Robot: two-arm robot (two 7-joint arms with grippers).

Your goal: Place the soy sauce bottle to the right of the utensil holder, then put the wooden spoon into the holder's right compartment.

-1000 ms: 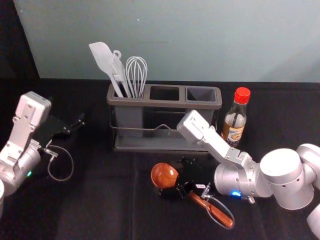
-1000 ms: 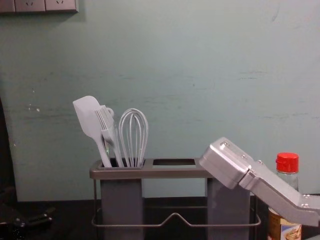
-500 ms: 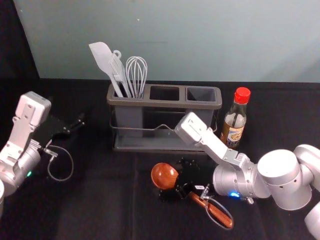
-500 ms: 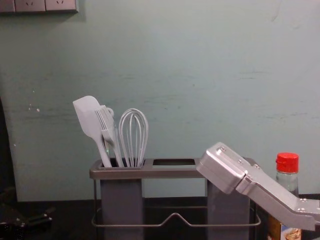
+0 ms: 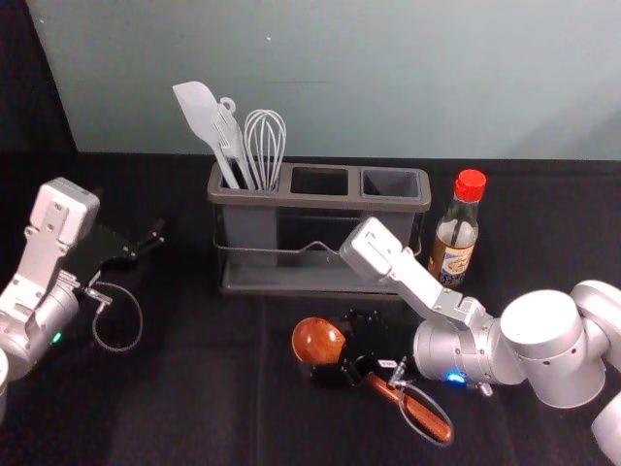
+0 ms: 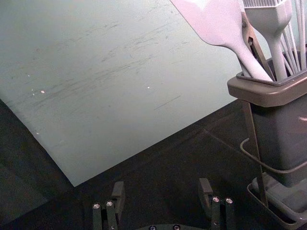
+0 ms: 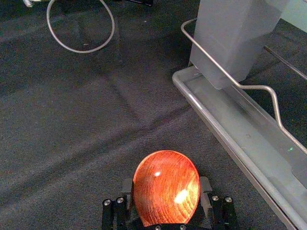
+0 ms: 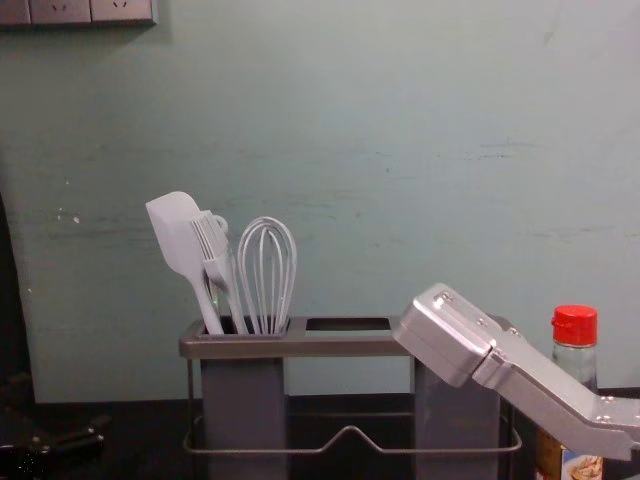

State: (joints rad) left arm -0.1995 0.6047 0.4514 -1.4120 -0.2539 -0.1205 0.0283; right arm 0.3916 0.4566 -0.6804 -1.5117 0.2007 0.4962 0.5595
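Note:
In the head view, my right gripper (image 5: 344, 348) is low in front of the holder, at the wooden spoon (image 5: 317, 341), whose handle runs toward the front right. In the right wrist view, my right gripper (image 7: 166, 191) is shut on the spoon's reddish bowl (image 7: 166, 187), a finger against each side. The soy sauce bottle (image 5: 456, 238), red-capped, stands upright just right of the utensil holder (image 5: 320, 201); the right forearm partly covers it in the chest view. The holder's right compartment (image 5: 391, 184) has nothing in it. My left gripper (image 5: 146, 245) is parked at the left, open (image 6: 162, 196).
A white spatula (image 5: 201, 116), a brush (image 5: 231, 141) and a whisk (image 5: 264, 146) stand in the holder's left compartment. A wire rail (image 8: 350, 432) runs along its front. The wall (image 8: 350, 120) rises behind the black-covered table (image 5: 194, 388).
My right arm has come down slightly since a second ago, and the spoon's bowl has stayed in place. The bottle, holder and left arm are still.

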